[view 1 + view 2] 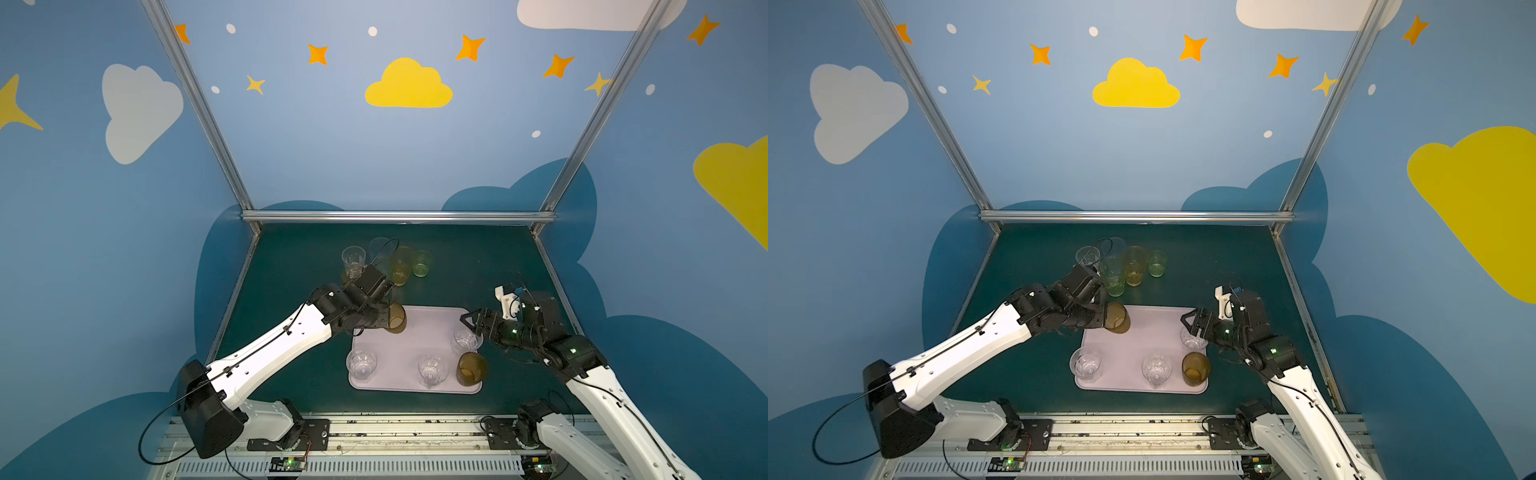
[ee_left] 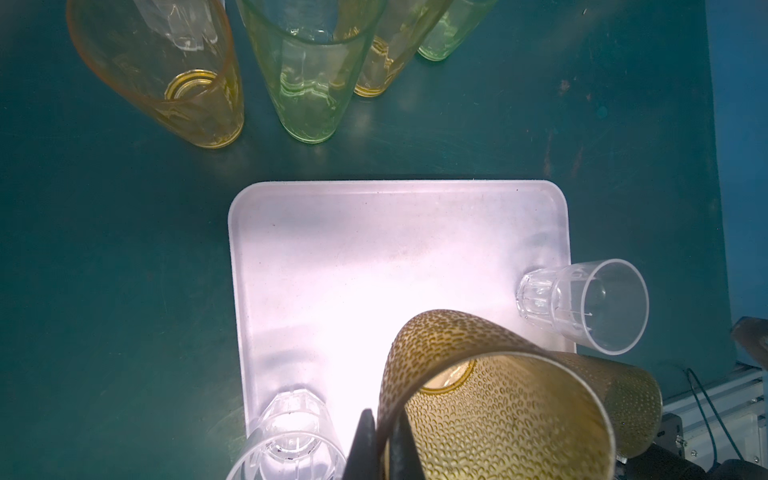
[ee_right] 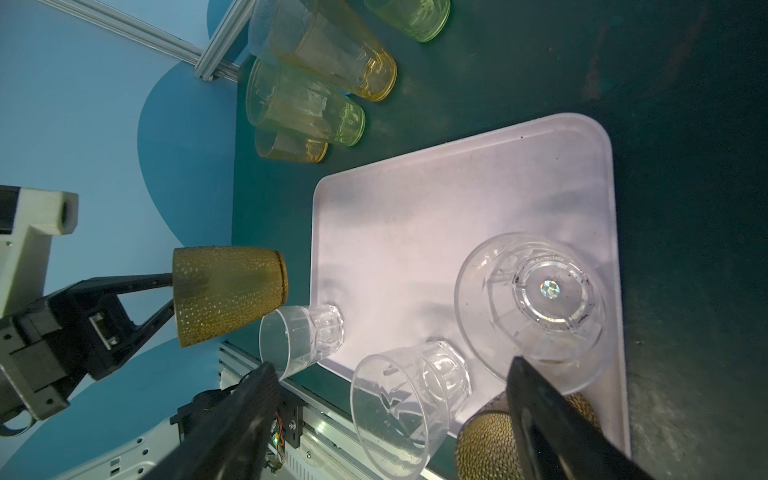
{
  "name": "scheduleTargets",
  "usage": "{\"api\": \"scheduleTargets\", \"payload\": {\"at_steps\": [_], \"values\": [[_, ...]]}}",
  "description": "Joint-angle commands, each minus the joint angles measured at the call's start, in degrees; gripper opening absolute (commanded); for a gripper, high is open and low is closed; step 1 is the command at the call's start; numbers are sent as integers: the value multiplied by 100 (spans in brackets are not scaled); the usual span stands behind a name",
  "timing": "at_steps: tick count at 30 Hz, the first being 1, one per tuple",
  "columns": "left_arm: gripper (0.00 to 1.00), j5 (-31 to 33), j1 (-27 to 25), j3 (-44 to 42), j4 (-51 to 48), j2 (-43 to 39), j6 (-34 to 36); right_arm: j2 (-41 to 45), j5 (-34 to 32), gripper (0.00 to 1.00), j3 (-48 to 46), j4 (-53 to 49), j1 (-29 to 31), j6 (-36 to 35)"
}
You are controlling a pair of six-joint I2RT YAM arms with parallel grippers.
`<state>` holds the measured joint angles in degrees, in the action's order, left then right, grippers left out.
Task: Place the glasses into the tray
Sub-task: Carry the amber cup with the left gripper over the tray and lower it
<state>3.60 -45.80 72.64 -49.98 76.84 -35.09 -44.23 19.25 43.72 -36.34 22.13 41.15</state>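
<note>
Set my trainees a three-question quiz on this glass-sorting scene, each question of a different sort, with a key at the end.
1. True or false: the right gripper holds a glass.
2. What is pinched by its rim in the left gripper? A. a clear faceted glass B. a brown dimpled glass C. a tall green glass
3. Fill in: ___ glasses stand on the tray.
Key: 1. False; its fingers are open and empty. 2. B. 3. Four: three clear glasses and a second brown glass.
</note>
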Motion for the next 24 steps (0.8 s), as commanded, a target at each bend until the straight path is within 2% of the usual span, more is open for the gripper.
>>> {"api": "scheduleTargets", "payload": {"at_steps": [1, 24], "values": [[4, 117, -30, -19, -35, 32, -71, 29, -36, 85, 28, -62, -25, -11], [4, -1, -427, -310, 146, 349, -215, 78, -6, 85, -60, -31, -51, 69]]}}
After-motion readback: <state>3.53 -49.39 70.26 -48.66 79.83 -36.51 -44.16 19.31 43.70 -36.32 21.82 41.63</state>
